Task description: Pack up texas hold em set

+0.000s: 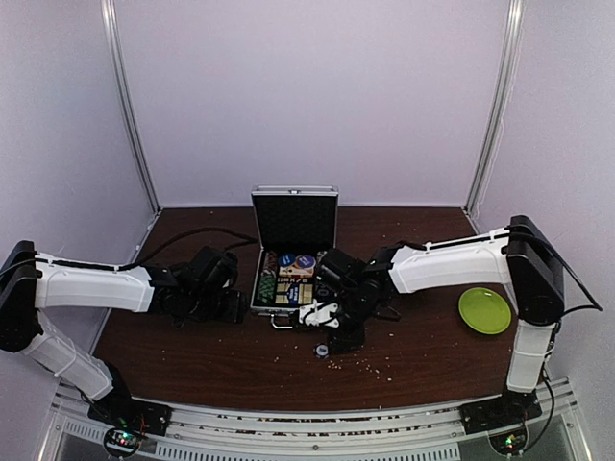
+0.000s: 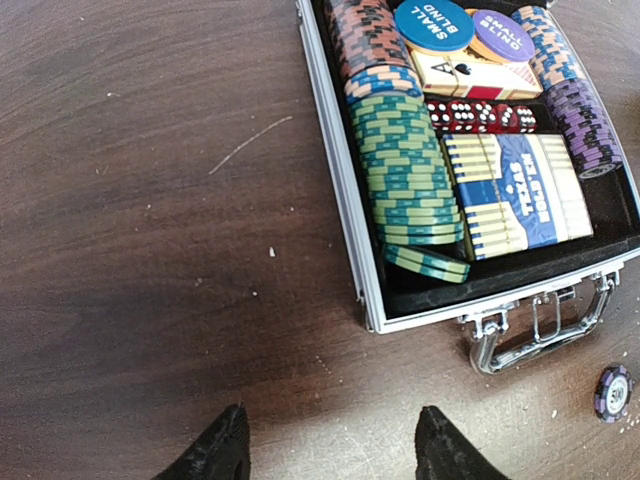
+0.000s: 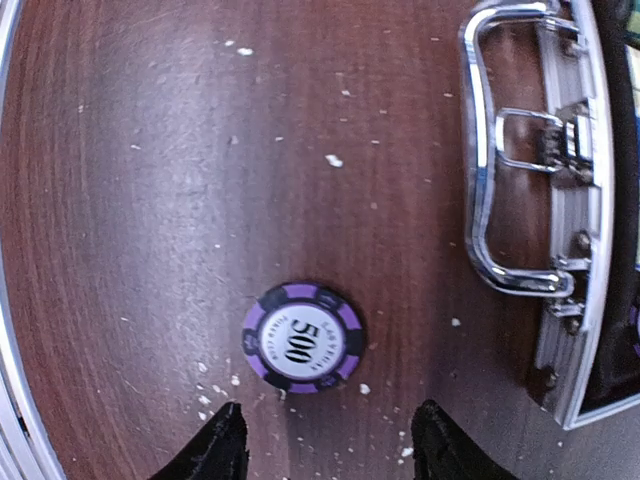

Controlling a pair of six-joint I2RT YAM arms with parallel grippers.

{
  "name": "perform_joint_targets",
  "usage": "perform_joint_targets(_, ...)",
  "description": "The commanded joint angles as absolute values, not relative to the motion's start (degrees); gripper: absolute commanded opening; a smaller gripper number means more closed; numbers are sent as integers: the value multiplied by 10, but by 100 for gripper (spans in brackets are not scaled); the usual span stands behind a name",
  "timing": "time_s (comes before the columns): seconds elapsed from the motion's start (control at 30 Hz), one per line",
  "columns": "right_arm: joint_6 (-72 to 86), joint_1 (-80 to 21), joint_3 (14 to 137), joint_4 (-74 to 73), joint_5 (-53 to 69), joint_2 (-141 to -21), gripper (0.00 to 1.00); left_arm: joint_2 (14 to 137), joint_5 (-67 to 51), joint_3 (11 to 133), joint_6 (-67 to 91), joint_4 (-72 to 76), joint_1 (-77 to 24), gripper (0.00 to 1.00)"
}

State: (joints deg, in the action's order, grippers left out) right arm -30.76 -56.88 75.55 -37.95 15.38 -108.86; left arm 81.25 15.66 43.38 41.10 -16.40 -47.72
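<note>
The silver case [image 1: 261,280] lies open at mid-table with its lid [image 1: 294,219] upright. It holds rows of striped chips [image 2: 405,165], red dice [image 2: 480,116] and a yellow-blue card box [image 2: 520,190]. One purple 500 chip [image 3: 303,337] lies flat on the table in front of the case handle [image 3: 490,150]; the same purple chip [image 1: 322,351] shows from above. My right gripper [image 3: 328,448] hangs open over it, the chip just beyond its fingertips and untouched. Left of the case, my left gripper [image 2: 335,448] stands open over bare wood with nothing between its fingers.
A flat lime-green plate [image 1: 485,310] sits at the right of the table [image 1: 192,355], beside the right arm. Small white crumbs are scattered on the wood around the loose chip. A black cable runs behind the left arm toward the case.
</note>
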Motion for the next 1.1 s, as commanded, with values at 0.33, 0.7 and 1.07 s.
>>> perform_joint_targets(0.33, -321, -605, 801, -400, 117, -1157, 57, 810, 159, 436, 414, -152, -477, 58)
perform_joint_targets(0.7, -320, -615, 803, -398, 82, -1162, 54, 820, 157, 445, 409, -152, -476, 58)
perform_joint_targets(1.07, -317, -623, 822, -422, 94, -1181, 43, 817, 157, 442, 408, -154, -476, 58)
